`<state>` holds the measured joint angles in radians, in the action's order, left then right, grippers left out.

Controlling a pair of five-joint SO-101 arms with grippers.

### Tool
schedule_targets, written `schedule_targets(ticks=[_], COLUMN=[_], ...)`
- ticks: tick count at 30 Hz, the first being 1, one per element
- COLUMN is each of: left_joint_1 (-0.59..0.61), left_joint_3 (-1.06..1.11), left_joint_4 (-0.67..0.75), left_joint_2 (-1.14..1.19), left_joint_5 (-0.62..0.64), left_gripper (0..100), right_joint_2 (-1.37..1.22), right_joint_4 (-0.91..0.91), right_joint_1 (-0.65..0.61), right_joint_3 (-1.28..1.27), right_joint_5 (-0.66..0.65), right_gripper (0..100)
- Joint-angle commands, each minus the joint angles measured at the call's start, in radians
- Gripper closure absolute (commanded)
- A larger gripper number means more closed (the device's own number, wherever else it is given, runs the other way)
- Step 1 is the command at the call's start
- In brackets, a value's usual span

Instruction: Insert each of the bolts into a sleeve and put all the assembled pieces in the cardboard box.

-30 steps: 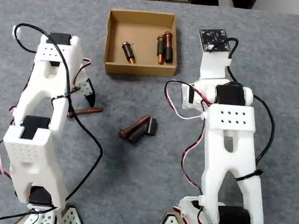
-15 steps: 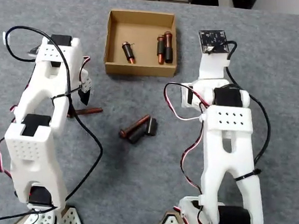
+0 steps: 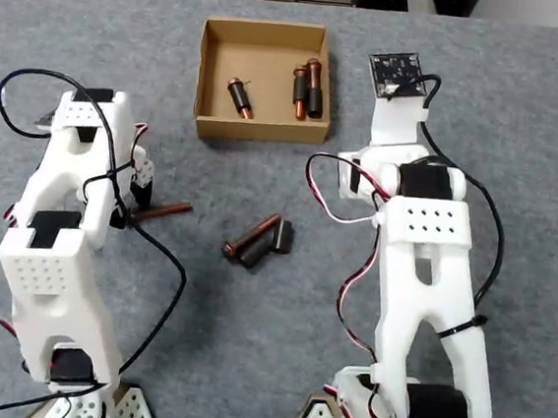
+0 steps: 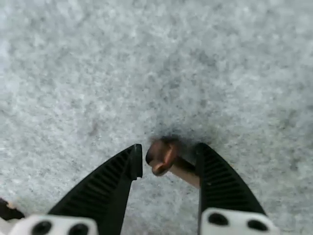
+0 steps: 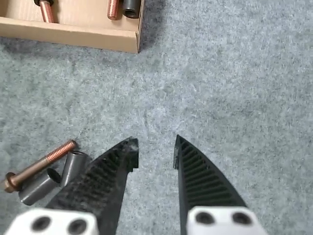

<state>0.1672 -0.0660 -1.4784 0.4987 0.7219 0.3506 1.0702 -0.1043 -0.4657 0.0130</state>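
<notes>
**Left arm taking up a loose bolt**

The left gripper (image 4: 168,152) straddles the head of a bolt (image 4: 160,155), jaws narrowly apart and seemingly not yet clamped. The right gripper (image 5: 154,146) hangs half-open near the cardboard box (image 3: 257,129). The next move calls for a firm pinch, then lining the bolt up with a sleeve (image 3: 282,235).

Copper bolts (image 3: 253,235), dark grey sleeves (image 3: 283,236), brown cardboard box (image 3: 257,129), mottled grey table (image 3: 542,145), white arms (image 3: 421,272)
</notes>
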Motion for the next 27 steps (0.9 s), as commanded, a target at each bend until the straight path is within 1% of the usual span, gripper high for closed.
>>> schedule_targets(ticks=[1, 11, 14, 20, 25, 27], left_joint_1=[0.012, -0.08, -0.083, -0.068, -0.069, -0.075], left_joint_3=[0.011, 0.008, -0.005, -0.084, -0.161, -0.198], left_joint_4=[0.035, 0.038, 0.051, 0.061, 0.057, 0.06], left_joint_2=[0.013, 0.007, 0.007, 0.008, 0.008, 0.008], left_joint_5=[-0.015, -0.017, -0.017, -0.02, -0.075, -0.147], left_gripper=[82, 82, 83, 98, 97, 97], right_joint_2=[0.001, 0.001, 0.001, 0.002, 0.002, 0.002], right_joint_4=[-0.02, -0.02, -0.021, -0.021, -0.021, -0.021], right_joint_1=[-0.01, -0.012, -0.012, -0.013, -0.007, -0.007], right_joint_3=[0.002, 0.004, 0.005, 0.002, 0.002, 0.002], right_joint_5=[-0.023, -0.02, -0.018, -0.017, -0.017, -0.017], right_gripper=[87.5, 87.5, 87.5, 87.5, 87.5, 87.5])
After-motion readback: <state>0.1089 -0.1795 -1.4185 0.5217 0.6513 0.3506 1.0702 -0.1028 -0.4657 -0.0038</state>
